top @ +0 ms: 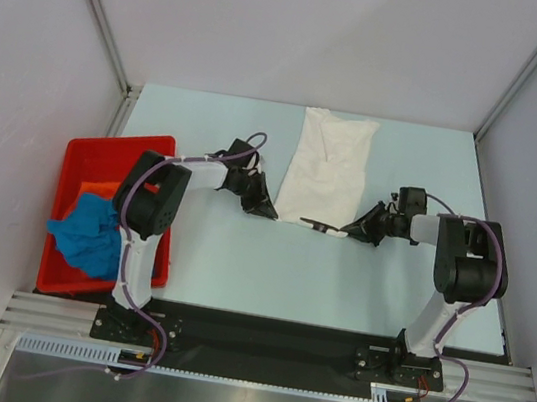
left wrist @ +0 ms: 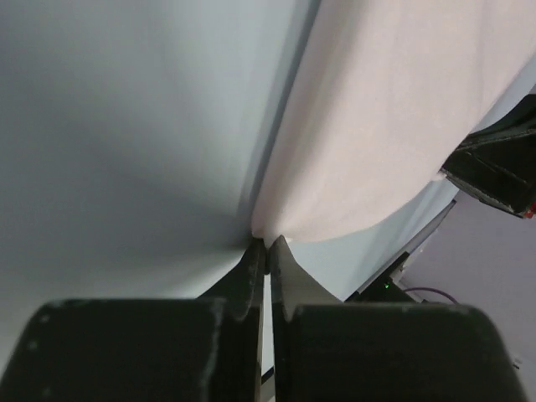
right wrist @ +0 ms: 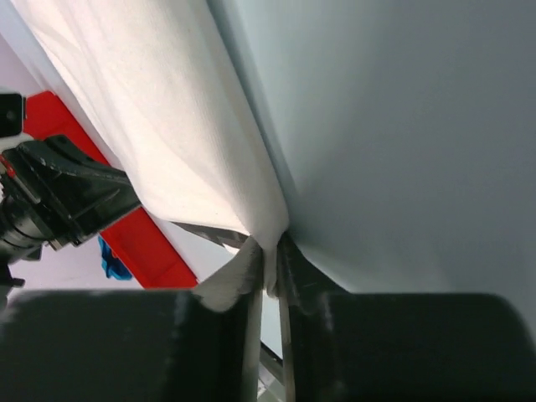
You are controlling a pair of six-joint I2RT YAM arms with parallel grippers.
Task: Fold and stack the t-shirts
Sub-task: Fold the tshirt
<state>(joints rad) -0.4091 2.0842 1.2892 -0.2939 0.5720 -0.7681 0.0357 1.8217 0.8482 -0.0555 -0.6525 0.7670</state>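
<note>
Left gripper fingers are seen closest in the left wrist view, drawn almost together, with a corner of the white t-shirt pinched at their tips. The right gripper is likewise nearly closed, with a fold of the same shirt's edge caught between its fingers. How far the cloth reaches in between the left fingers is hidden by the fingers themselves.

From above, both grippers' fingertips are hard to make out against the dark housings. A small dark mark sits on the shirt's near edge between them; what it is cannot be told. Collar and sleeves cannot be identified.

The white t-shirt is laid on the table as a narrow strip between the two arms. Its near-left corner is at the left jaws, its near-right corner at the right jaws. Its long axis runs away from the arm bases, with the far end close to the table's far edge and leaning slightly right.

The blue t-shirt is bunched in the red bin at far left and spills over its left rim. The orange t-shirt is mostly covered beneath it and by the left arm.
</note>
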